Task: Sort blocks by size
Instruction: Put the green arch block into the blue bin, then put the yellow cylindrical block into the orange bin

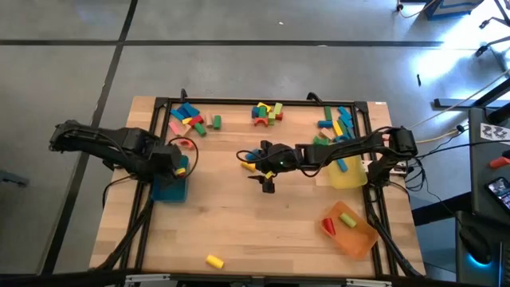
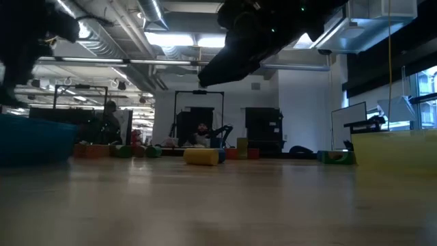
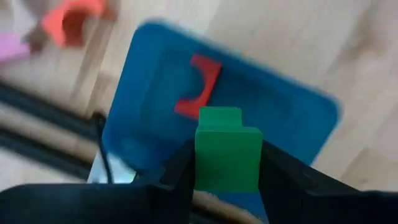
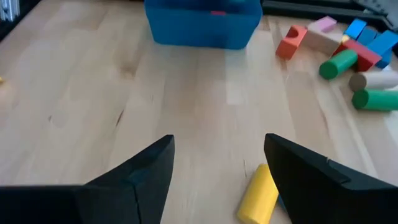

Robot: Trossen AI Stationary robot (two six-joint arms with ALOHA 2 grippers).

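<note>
My left gripper (image 1: 182, 165) hangs over the teal tray (image 1: 169, 190) at the table's left and is shut on a green block (image 3: 227, 151). A red arch block (image 3: 200, 87) lies in that tray below it. My right gripper (image 4: 217, 155) stands open above the middle of the table (image 1: 249, 157), fingers slanting down toward the left. A yellow cylinder block (image 4: 257, 196) lies on the wood beside one of its fingers, untouched. More blocks lie in loose piles along the far edge (image 1: 188, 119), (image 1: 268, 112). My left gripper pinches the green block by two opposite sides (image 3: 198, 158) between its two fingers (image 3: 178, 171). The fingers come from above, pointing down. The block is lifted clear, above the teal tray's inside.
A yellow tray (image 1: 348, 177) stands at the right with blocks piled behind it (image 1: 335, 123). An orange tray (image 1: 351, 233) at the near right holds a red and a green block. A yellow cylinder (image 1: 213, 261) lies near the front edge. Bare wood spreads across the middle and near side.
</note>
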